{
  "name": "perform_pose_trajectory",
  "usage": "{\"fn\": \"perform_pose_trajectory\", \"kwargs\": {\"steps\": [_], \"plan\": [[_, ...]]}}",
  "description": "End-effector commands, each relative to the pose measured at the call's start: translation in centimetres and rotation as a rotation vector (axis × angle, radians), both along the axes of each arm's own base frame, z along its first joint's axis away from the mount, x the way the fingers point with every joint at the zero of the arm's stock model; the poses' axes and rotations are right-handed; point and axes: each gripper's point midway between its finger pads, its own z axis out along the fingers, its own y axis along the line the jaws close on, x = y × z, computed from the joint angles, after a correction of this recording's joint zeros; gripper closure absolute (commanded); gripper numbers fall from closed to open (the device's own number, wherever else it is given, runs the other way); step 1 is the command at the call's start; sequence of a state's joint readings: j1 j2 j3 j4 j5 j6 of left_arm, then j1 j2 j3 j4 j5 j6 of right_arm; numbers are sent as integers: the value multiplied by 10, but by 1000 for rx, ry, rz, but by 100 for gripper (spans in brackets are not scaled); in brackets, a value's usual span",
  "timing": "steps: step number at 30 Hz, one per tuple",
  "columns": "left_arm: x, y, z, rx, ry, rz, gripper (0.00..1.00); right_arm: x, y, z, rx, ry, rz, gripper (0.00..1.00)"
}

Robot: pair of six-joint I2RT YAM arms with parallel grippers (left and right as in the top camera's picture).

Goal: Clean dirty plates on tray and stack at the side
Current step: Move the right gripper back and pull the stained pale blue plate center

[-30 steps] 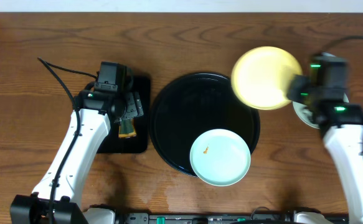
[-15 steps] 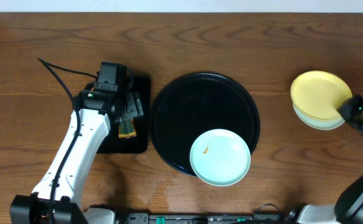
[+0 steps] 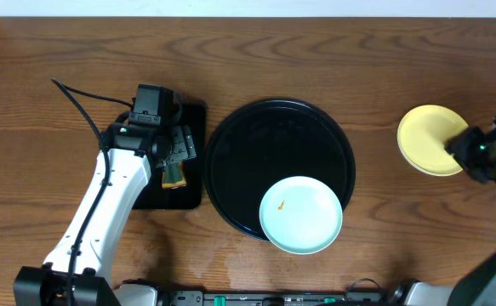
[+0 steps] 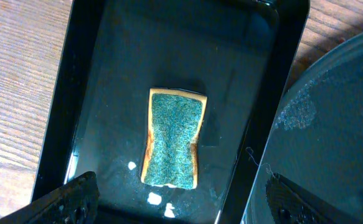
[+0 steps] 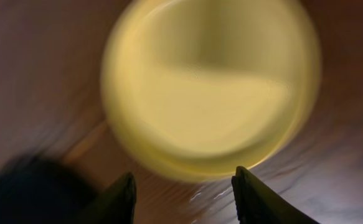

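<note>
Overhead: L pincer (image 4: 182,198) spread over sponge (image 4: 174,137) in rect. tray (image 4: 94,74), R pincer (image 5: 184,193) spread by yellow plate (image 3: 426,136); mint plate (image 3: 300,214) overlaps round tray (image 3: 248,153) rim.

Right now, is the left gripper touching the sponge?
Apart. The left wrist view shows the left gripper wide open, bare rectangular tray between each finger and the sponge.
</note>
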State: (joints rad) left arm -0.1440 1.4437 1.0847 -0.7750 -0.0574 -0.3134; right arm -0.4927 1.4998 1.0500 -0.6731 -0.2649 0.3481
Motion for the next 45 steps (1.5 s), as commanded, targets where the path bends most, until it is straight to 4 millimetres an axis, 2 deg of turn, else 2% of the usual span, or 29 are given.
{"fn": "perform_pose_trajectory", "kwargs": {"steps": [1,4,5,8,9,13,18,19,21,22,25,26,29,31,33,35,36,38,39,40,42,45], "plan": [[2,1,3,2,-9,-1,13,7,82,49,19,-135,308,51],[2,1,3,2,-9,-1,13,-9,139,50,22,-93,508,50],[3,1,3,3,-9,0,13,-24,171,40,29,-27,618,49],[2,1,3,2,-9,-1,13,-53,206,14,-7,115,751,49],[2,1,3,2,-9,-1,13,-61,212,6,-25,165,764,49],[2,1,3,2,-9,-1,13,-102,217,-36,-150,410,760,49],[3,1,3,3,-9,0,13,-132,234,-68,-119,504,808,57],[3,1,3,3,-9,0,13,-135,237,-70,-110,504,818,60],[2,1,3,2,-9,-1,13,-136,242,-75,-101,494,822,79],[2,1,3,2,-9,-1,13,-134,241,-75,-110,489,809,85],[3,1,3,3,-9,0,13,-120,236,-76,-155,445,765,98],[3,1,3,2,-9,-1,13,-112,236,-76,-168,415,759,99],[2,1,3,2,-9,-1,13,-84,241,-73,-208,297,759,99],[2,1,3,2,-9,-1,13,-57,245,-67,-262,179,781,99],[2,1,3,2,-9,-1,13,-43,253,-61,-275,103,817,99],[3,1,3,3,-9,0,13,-48,261,-62,-219,109,842,98],[2,1,3,2,-9,-1,13,-56,262,-64,-200,137,852,89],[3,1,3,3,-9,0,13,-72,255,-69,-200,214,857,61],[2,1,3,2,-9,-1,13,-79,250,-71,-209,250,857,53],[2,1,3,2,-9,-1,13,-85,244,-73,-221,284,854,48],[2,1,3,2,-9,-1,13,-96,239,-77,-220,334,857,49],[3,1,3,3,-9,0,13,-110,250,-85,-136,353,885,55]]}}
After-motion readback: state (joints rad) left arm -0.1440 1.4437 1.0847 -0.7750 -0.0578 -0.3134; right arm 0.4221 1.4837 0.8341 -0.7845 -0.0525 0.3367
